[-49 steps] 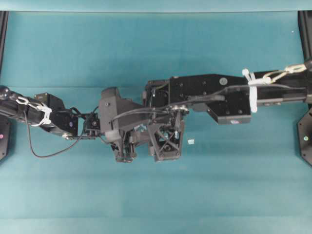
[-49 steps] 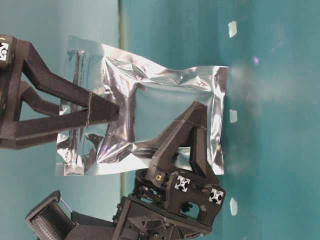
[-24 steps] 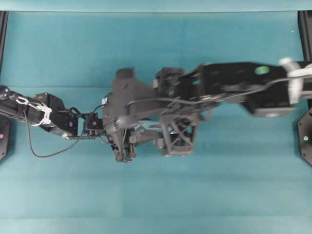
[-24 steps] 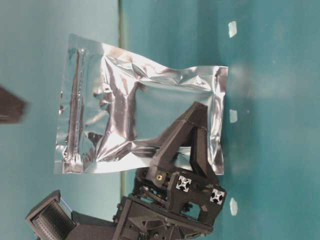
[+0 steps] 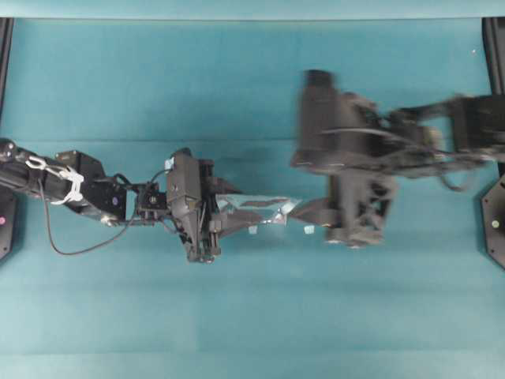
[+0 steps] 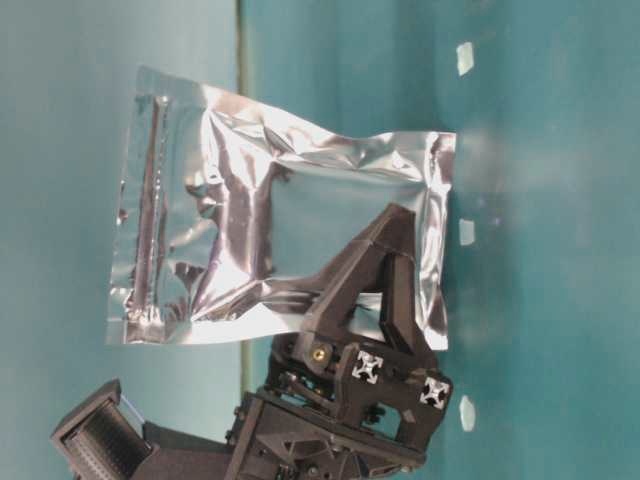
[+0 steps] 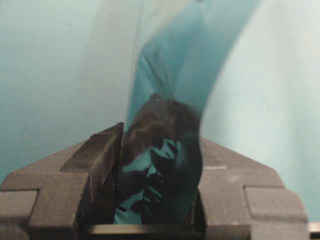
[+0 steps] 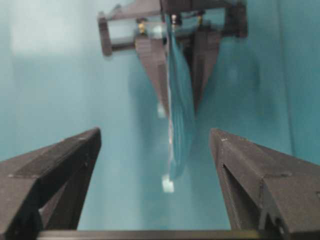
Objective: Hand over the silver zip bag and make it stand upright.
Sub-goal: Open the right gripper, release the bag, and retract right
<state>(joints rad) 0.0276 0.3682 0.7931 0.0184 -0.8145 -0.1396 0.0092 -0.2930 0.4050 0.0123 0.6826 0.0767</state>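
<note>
**Silver foil pouch, one holder only: right arm let go and drawn off**

Overhead exterior. Silver zip bag (image 5: 256,209) seen edge-on as a thin crinkled strip at mid-table, pinched at its left end by left gripper (image 5: 211,227). Right gripper (image 5: 357,225) blurred, now just to the right of the bag; a second ago overlapping the left one directly above the pouch. Two tiny pale bits (image 5: 308,230) on teal table (image 5: 252,332) near the bag's free end.

Table-level exterior. Bag (image 6: 290,215) broadside, crumpled, dark centre panel showing. Left gripper (image 6: 375,275) clamped on one edge. Black fingers of the other arm, on the opposite edge a second ago, gone from this view.

Left wrist. Foil (image 7: 160,165) wedged between two black fingers (image 7: 95,165), pressed in on it; rest of the bag runs away from the lens, mirroring the teal.

Right wrist. Fingers (image 8: 55,175) spread wide, nothing between them; bag (image 8: 180,107) edge-on ahead, far end held in the left gripper (image 8: 175,60).

Reading for the task: handover apparently done, pouch in left custody alone. Whether its lower edge touches the table cannot be told. Remaining step, by judgement: setting it upright and releasing without a topple.
</note>
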